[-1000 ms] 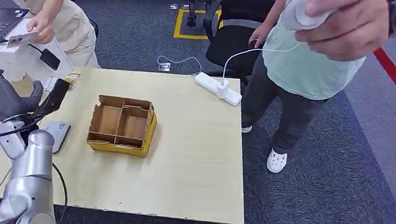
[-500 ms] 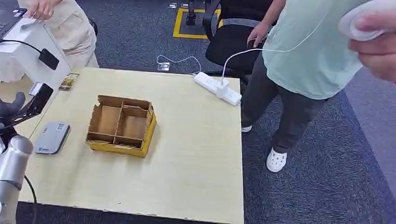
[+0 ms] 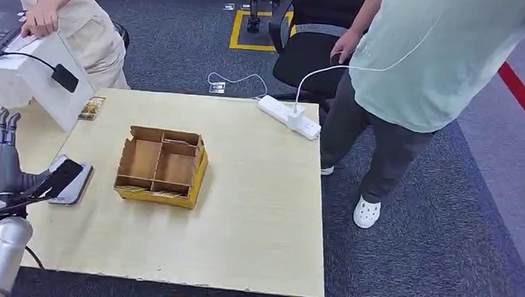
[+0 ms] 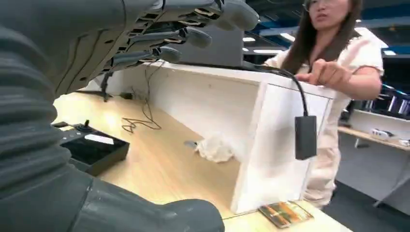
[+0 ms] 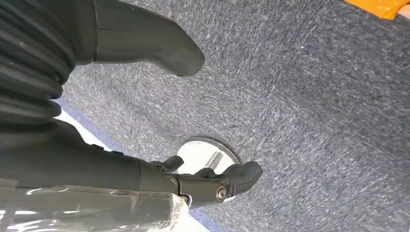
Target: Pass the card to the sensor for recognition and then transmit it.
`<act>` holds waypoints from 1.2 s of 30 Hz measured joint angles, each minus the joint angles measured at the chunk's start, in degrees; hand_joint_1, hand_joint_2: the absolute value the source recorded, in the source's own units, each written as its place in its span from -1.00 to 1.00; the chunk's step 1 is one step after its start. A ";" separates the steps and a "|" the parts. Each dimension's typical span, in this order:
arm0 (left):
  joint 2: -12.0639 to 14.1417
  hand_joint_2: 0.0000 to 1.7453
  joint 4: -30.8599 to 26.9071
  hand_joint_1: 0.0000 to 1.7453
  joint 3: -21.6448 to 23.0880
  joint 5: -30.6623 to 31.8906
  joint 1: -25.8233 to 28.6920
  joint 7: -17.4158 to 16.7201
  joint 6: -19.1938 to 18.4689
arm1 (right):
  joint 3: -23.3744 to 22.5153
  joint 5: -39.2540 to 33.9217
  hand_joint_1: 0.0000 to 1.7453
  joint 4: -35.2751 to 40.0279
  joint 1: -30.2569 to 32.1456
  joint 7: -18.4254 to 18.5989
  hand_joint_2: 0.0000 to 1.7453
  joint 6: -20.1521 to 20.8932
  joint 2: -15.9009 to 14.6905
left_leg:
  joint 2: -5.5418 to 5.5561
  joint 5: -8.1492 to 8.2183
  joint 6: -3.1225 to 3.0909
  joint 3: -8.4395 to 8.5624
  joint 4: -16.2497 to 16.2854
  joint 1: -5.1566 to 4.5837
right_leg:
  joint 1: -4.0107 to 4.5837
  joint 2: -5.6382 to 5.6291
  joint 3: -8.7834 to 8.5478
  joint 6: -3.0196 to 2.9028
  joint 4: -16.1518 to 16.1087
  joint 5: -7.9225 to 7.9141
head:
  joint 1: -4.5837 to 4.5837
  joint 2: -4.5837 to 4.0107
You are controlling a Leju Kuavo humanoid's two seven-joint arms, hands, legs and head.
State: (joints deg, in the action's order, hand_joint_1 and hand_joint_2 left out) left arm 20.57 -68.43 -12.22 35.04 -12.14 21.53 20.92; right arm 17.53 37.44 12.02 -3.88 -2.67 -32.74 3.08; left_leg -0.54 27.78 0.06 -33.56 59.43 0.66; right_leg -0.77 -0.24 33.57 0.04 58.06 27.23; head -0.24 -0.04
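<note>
A pale wood-grain counter (image 3: 256, 210) carries a partitioned cardboard box (image 3: 161, 166) with a yellow base and a flat grey rounded sensor (image 3: 73, 185) near its left edge; wide bare surface lies right of the box. The left hand (image 3: 0, 167) is open and empty near the sensor, fingers (image 3: 5, 127) straight up. The right hand (image 5: 145, 43) hangs over grey carpet, apparently holding nothing; its fingers' spread cannot be told.
</note>
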 joint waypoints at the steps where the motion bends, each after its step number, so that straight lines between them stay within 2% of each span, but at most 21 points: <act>1: 0.18 1.00 -1.13 -1.00 0.26 -0.07 0.57 -0.20 -0.24 | -0.15 0.00 -1.00 0.00 0.01 0.00 1.00 0.00 -0.09 | 0.01 0.00 0.00 0.00 0.00 0.00 | 0.00 0.01 0.00 0.00 0.00 0.00 | 0.02 0.00; 4: 1.46 1.00 -4.26 -1.00 1.38 -1.28 2.18 1.70 -4.83 | -0.39 0.11 -1.00 0.00 0.00 -0.20 1.00 -0.02 -0.24 | 0.02 -0.01 0.01 0.01 0.00 0.04 | 0.01 0.02 -0.01 0.00 0.01 0.00 | 0.02 0.00; 6: 3.02 1.00 -8.39 -1.00 2.52 -3.04 3.98 1.42 -11.58 | -0.59 0.11 -1.00 0.00 0.05 -0.42 1.00 0.00 -0.37 | -0.03 -0.01 0.01 0.02 0.00 0.06 | 0.02 -0.01 0.01 -0.01 0.02 -0.01 | -0.02 0.00; 9: 6.76 1.00 -16.06 -1.00 4.53 -4.57 6.57 0.15 -22.02 | -0.88 0.28 -1.00 -0.02 0.13 -0.48 1.00 0.07 -0.59 | -0.04 -0.01 0.01 0.01 0.00 0.09 | 0.05 -0.01 0.02 -0.01 0.03 -0.01 | 0.00 0.00; 11: 9.47 1.00 -20.71 -1.00 5.71 -4.96 7.90 -0.07 -26.17 | -0.94 0.63 -1.00 -0.02 0.16 -0.48 1.00 0.11 -0.72 | -0.02 -0.01 0.01 0.00 -0.01 0.09 | 0.05 0.00 0.02 -0.02 0.02 0.00 | 0.02 0.00; 13: 12.08 1.00 -25.15 -1.00 7.08 -4.51 9.41 -0.59 -28.67 | -1.09 0.81 -1.00 -0.02 0.13 -0.48 1.00 0.13 -0.74 | -0.03 0.00 0.02 -0.01 -0.01 0.09 | 0.05 0.00 0.02 -0.02 0.02 0.01 | 0.00 0.00; 19: 19.52 1.00 -33.79 -1.00 12.32 -0.46 12.68 -1.96 -31.21 | -1.75 1.31 -1.00 -0.02 0.08 -0.33 1.00 0.26 -0.76 | -0.01 0.01 0.03 0.00 -0.01 0.08 | 0.05 0.01 0.02 -0.02 0.02 0.01 | 0.02 0.00; 23: 23.78 1.00 -37.28 -1.00 16.73 0.33 12.60 -2.82 -31.89 | -1.86 1.92 -1.00 -0.02 0.08 -0.29 1.00 0.31 -0.81 | -0.01 0.01 0.03 0.01 -0.01 0.06 | 0.04 0.01 0.01 -0.01 0.02 0.01 | 0.02 0.00; 27: 25.62 1.00 -38.59 -1.00 20.40 0.37 11.81 -3.52 -32.22 | -1.86 2.03 -1.00 -0.02 0.08 -0.11 1.00 0.33 -0.81 | -0.02 0.00 0.03 0.02 -0.01 0.06 | 0.04 0.01 0.00 -0.02 0.02 0.00 | 0.02 0.00; 33: 26.64 1.00 -39.33 -1.00 22.36 0.48 11.33 -3.56 -32.28 | -1.86 2.16 -1.00 -0.02 0.04 0.26 1.00 0.37 -0.83 | 0.00 0.01 0.03 0.00 -0.01 0.07 | 0.04 0.01 0.01 -0.02 0.02 0.01 | -0.02 0.00; 36: 27.04 1.00 -39.31 -1.00 24.73 3.68 9.64 -4.11 -33.27 | -1.86 2.53 -1.00 -0.02 -0.05 0.30 1.00 0.83 -0.83 | 0.05 0.01 0.03 -0.01 -0.01 0.07 | 0.04 0.05 0.02 -0.02 0.01 0.01 | 0.02 0.00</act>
State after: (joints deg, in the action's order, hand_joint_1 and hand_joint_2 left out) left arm 47.60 -107.73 12.52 38.72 -2.50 17.42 -12.35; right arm 15.67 39.98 12.00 -3.92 -2.36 -31.91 2.25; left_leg -0.50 27.79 0.10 -33.56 59.42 0.72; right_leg -0.73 -0.19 33.59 0.03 58.08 27.24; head -0.22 -0.04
